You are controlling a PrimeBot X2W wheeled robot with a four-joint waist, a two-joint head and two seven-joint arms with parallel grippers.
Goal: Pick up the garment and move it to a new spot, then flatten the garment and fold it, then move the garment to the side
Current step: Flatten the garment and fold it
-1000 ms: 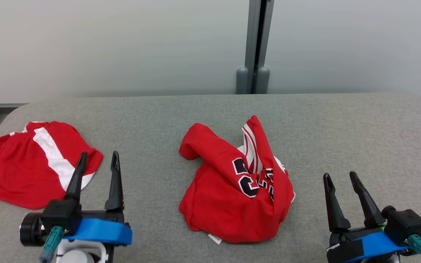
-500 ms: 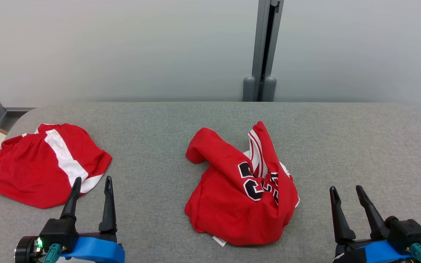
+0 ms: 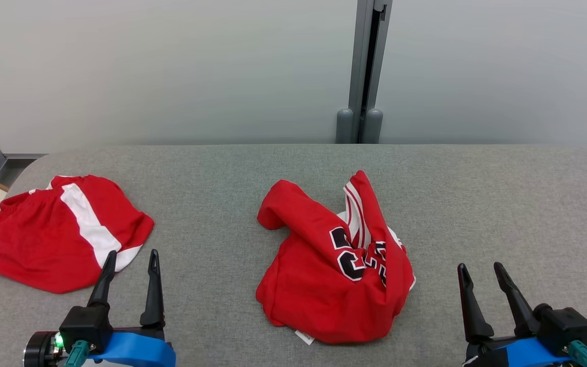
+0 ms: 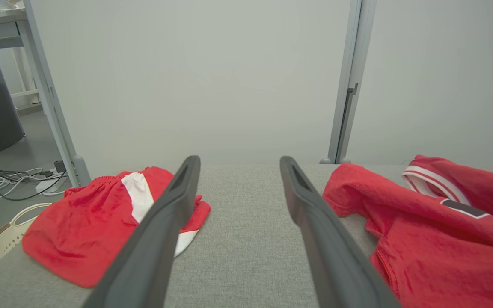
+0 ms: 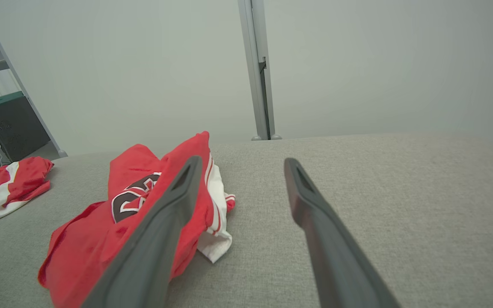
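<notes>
Since a second ago, both grippers are drawn back slightly toward the robot, the left one more. Near-left of the jersey, the left gripper is held wide open and empty, one fingertip seen against the edge of the shorts. Near-right of the jersey, the right gripper is likewise spread, with nothing gripped. The jersey is left crumpled on the grey top. The shorts are laid well left of the jersey. A post is seen beyond the jersey.
</notes>
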